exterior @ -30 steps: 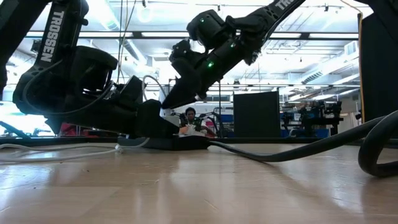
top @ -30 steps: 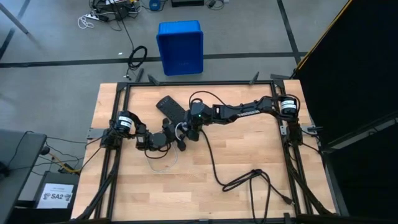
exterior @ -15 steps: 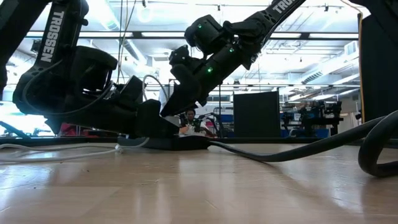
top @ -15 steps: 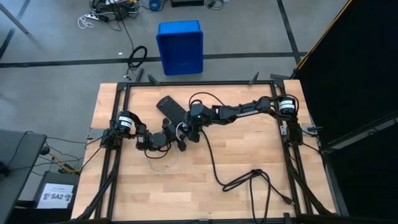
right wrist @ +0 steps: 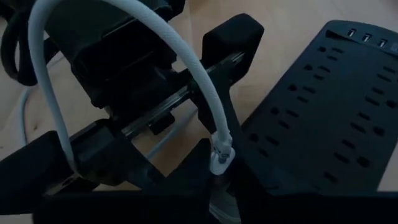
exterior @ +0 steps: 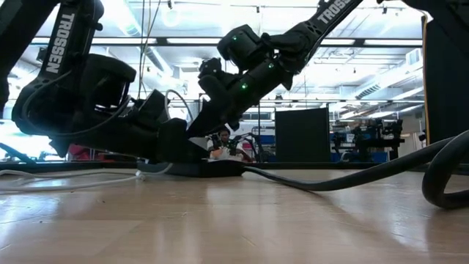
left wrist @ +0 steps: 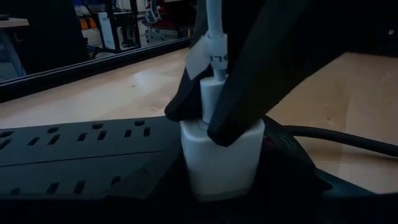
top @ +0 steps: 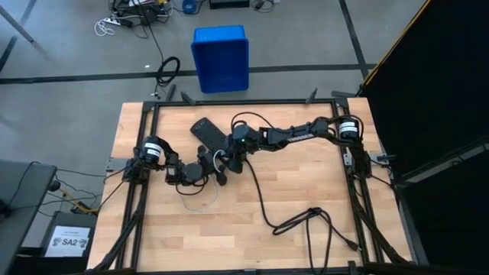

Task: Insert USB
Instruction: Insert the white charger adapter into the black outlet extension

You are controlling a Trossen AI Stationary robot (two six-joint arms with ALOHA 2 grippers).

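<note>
A small white charger block (left wrist: 221, 155) stands plugged into the long black power strip (left wrist: 81, 155), which lies on the table (top: 208, 131). The thin white USB cable (right wrist: 186, 68) arcs down to its plug (left wrist: 211, 93), which stands on the block's top face. My right gripper (top: 228, 166) is shut on that plug. My left gripper (top: 216, 174) lies low at the strip, shut on the block. The rest of the cable lies slack on the wood (top: 200, 189). My left gripper pinches the charger block's two side faces (left wrist: 193, 168) between its two fingers, level with the table, coming from the table's left. The block stands upright on the power strip. My right gripper pinches the USB plug (left wrist: 210, 99) just above the block's top, between its two fingers (left wrist: 261, 74). The fingers slant down from the table's right. The plug stands upright, its tip at the block's top face, and the cable loops up slack behind it (right wrist: 124, 25).
A thick black cord (top: 260, 198) runs from the strip toward the near right of the table and coils there (top: 313, 221). A blue bin (top: 221, 57) stands on the floor beyond the far edge. A person (exterior: 220, 138) shows far off in the room.
My right gripper has gone down and a little toward the table's left, toward the charger block, with the plug in its fingers; it has tipped lower. My left gripper and the block have kept still.
</note>
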